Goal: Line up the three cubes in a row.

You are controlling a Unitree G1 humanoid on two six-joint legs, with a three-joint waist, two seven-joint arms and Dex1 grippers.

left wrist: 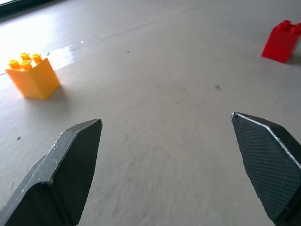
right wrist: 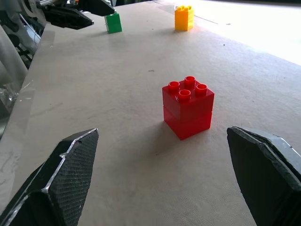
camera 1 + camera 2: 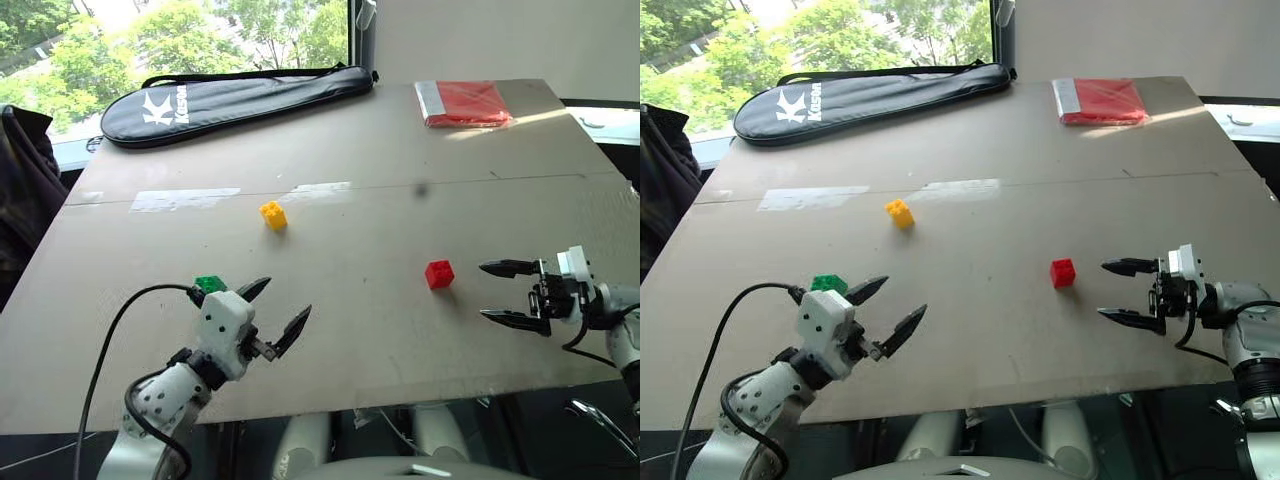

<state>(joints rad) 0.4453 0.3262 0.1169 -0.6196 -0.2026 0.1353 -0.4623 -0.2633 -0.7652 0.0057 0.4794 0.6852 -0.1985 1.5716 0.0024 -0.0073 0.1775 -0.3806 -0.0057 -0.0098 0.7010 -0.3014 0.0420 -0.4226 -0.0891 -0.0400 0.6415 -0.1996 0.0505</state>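
Left gripper (image 3: 277, 310) lower left, fingers apart, empty, beside green cube (image 3: 209, 284); right gripper (image 3: 505, 293) spread, empty, near table edge (image 3: 420, 395). Wide bare surface between yellow cube (image 3: 273, 214) and red cube (image 3: 439, 273).

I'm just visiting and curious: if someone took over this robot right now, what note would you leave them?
Left end effector: open, empty, beside the green cube.
Right end effector: open, empty, pointing at the red cube from the robot's right.
Yellow cube: alone, farther up the table.
Done: nothing; the cubes stand scattered.
Left: bring all three into one row.
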